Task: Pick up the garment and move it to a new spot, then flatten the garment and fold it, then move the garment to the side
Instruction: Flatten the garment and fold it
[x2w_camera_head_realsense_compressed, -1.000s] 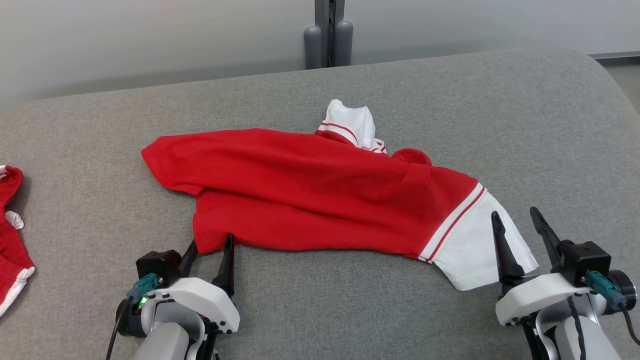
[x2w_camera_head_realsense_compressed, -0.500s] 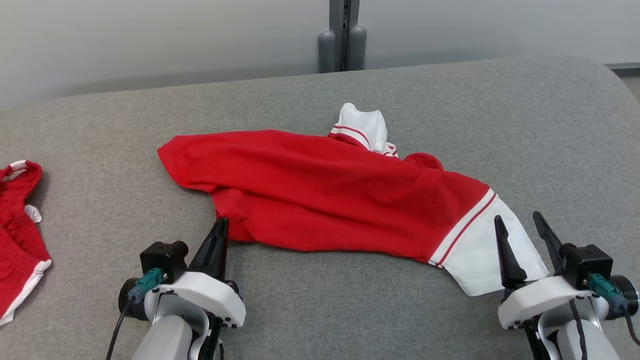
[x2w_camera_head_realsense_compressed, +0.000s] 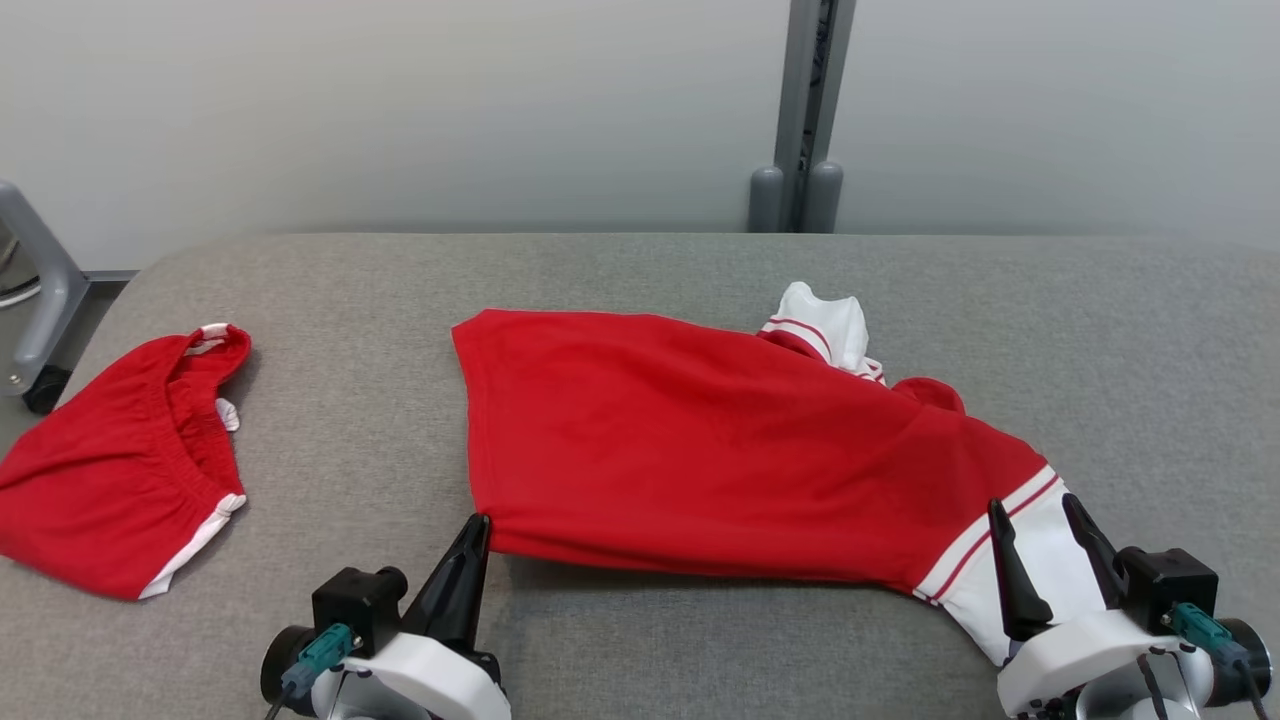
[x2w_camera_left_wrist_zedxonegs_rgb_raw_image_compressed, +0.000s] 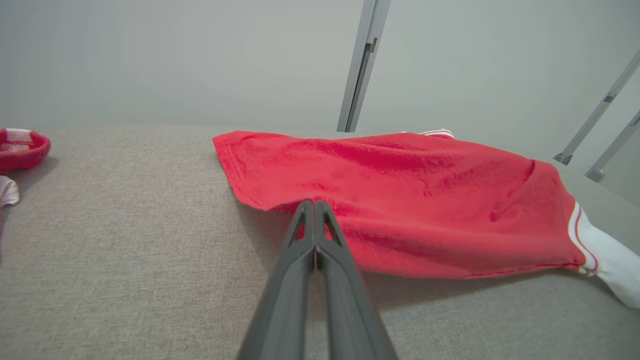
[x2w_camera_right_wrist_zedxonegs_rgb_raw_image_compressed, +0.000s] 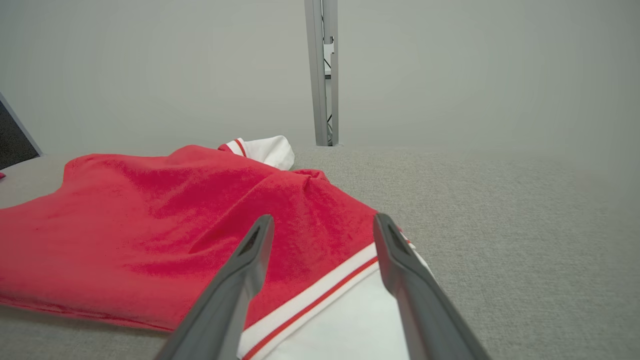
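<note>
Leftmost, a pair of red shorts (x2w_camera_head_realsense_compressed: 120, 460) lies apart on the grey cushioned surface (x2w_camera_head_realsense_compressed: 350, 300). Next, the left gripper (x2w_camera_head_realsense_compressed: 481, 527) is pinched shut on the near-left hem corner of the red shirt (x2w_camera_head_realsense_compressed: 700, 450), which sprawls across the middle. It looks like soft, light knit that will sag and drag, so corners suit best. Rightmost, the right gripper (x2w_camera_head_realsense_compressed: 1030, 502) stands wide astride the white sleeve (x2w_camera_head_realsense_compressed: 1060, 560).

Long, dark, tapering jaws are carried by a white moulded wrist housing (x2w_camera_head_realsense_compressed: 430, 675) on each arm. Beside each housing a black boxy camera block (x2w_camera_head_realsense_compressed: 355, 598) is mounted, fitted with a teal plug (x2w_camera_head_realsense_compressed: 318, 645) and a thin black cable (x2w_camera_head_realsense_compressed: 1245, 675).
</note>
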